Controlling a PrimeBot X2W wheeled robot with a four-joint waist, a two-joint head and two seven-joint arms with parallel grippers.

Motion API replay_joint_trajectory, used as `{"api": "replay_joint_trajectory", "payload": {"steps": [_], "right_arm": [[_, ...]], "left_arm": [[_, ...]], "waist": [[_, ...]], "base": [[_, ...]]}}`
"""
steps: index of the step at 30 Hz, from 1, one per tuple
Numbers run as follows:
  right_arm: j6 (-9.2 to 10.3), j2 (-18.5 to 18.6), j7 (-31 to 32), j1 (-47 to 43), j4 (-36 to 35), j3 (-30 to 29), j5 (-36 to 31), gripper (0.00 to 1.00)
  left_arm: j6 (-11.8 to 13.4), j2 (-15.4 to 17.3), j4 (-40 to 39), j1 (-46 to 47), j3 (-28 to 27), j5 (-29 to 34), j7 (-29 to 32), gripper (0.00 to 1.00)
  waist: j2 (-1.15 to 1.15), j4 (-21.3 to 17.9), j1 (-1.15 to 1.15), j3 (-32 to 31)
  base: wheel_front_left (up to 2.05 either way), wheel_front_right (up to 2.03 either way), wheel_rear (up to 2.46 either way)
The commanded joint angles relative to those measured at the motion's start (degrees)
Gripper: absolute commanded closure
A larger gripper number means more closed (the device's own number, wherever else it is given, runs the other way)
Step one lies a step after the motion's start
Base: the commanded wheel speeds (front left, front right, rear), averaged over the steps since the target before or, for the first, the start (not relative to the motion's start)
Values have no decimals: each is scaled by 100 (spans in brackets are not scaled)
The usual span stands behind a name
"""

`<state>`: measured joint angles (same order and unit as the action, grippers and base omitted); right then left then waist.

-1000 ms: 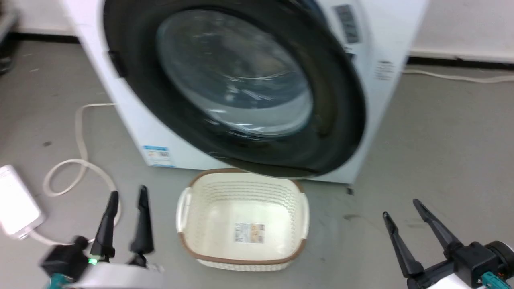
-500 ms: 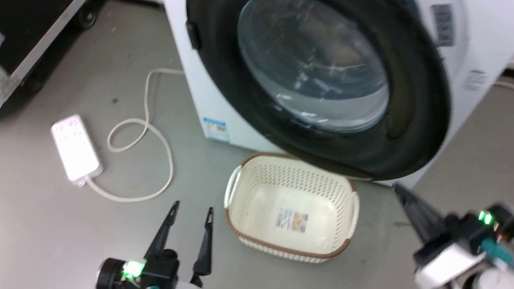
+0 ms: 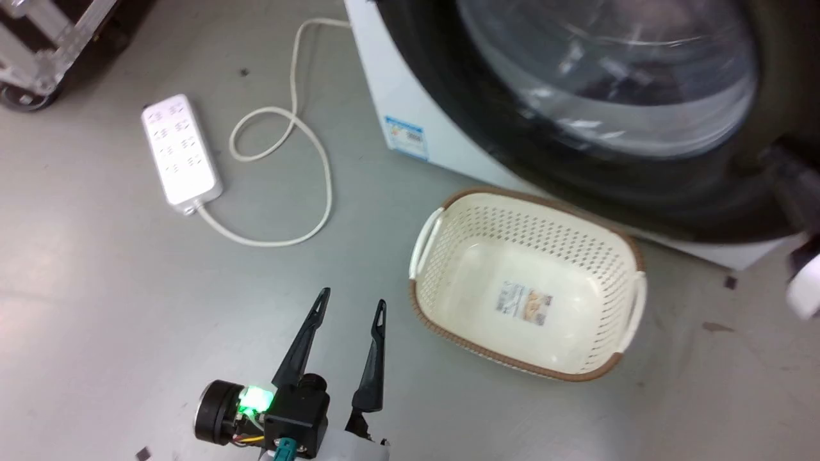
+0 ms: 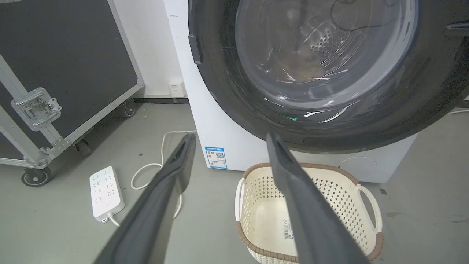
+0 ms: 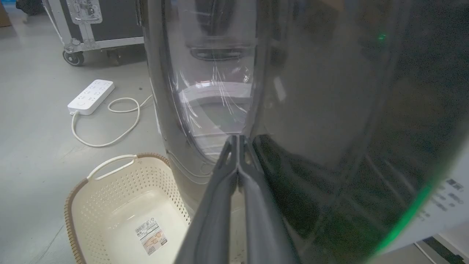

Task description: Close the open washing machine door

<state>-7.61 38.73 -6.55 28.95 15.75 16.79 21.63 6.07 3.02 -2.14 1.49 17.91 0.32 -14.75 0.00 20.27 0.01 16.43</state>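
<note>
Basket (image 3: 532, 224) before washing machine (image 3: 378, 64)

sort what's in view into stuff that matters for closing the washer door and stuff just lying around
Job in hand:
washing machine door
washing machine
right gripper, shut, tips at the door

Just lying about:
cream basket
power strip and its cord
black wheeled case
left gripper, open, apart from the door
</note>
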Motion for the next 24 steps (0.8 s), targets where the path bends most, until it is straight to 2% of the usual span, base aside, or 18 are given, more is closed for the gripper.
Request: {"api": "replay_joint_trajectory", "payload": {"steps": [1, 9, 15, 20, 21, 22, 24], "right_arm": [[12, 135, 25, 226, 129, -58, 76, 100], [12, 344, 153, 1296, 1160, -233, 401, 100], [12, 267, 36, 1813, 1868, -138, 435, 100], [12, 26, -321, 1801, 2170, 107, 564, 100], [12, -30, -430, 1733, 2174, 171, 588, 54], [12, -97, -518, 1639, 2161, 242, 618, 0], [12, -203, -652, 1415, 2093, 350, 655, 0]], "left_arm": [[55, -3, -27, 89, 28, -22, -25, 0], [210, -8, -69, 151, 133, -101, -25, 0], [245, -10, -22, 229, 225, -100, -25, 0], [251, 10, 60, 219, 189, -131, -25, 0], [236, 27, 83, 203, 172, -145, -25, 0], [225, 45, 109, 185, 150, -157, -25, 0], [192, 82, 159, 151, 95, -195, -25, 0]], "waist": [[0, 135, -1, 137], [0, 227, -1, 289], [0, 155, -1, 278], [0, -26, -1, 16], [0, -73, -1, -62], [0, -129, -1, -154], [0, -243, -1, -329]], "base": [[0, 0, 0], [0, 0, 0], [0, 0, 0], [0, 0, 0], [0, 0, 0], [0, 0, 0], [0, 0, 0]]}}
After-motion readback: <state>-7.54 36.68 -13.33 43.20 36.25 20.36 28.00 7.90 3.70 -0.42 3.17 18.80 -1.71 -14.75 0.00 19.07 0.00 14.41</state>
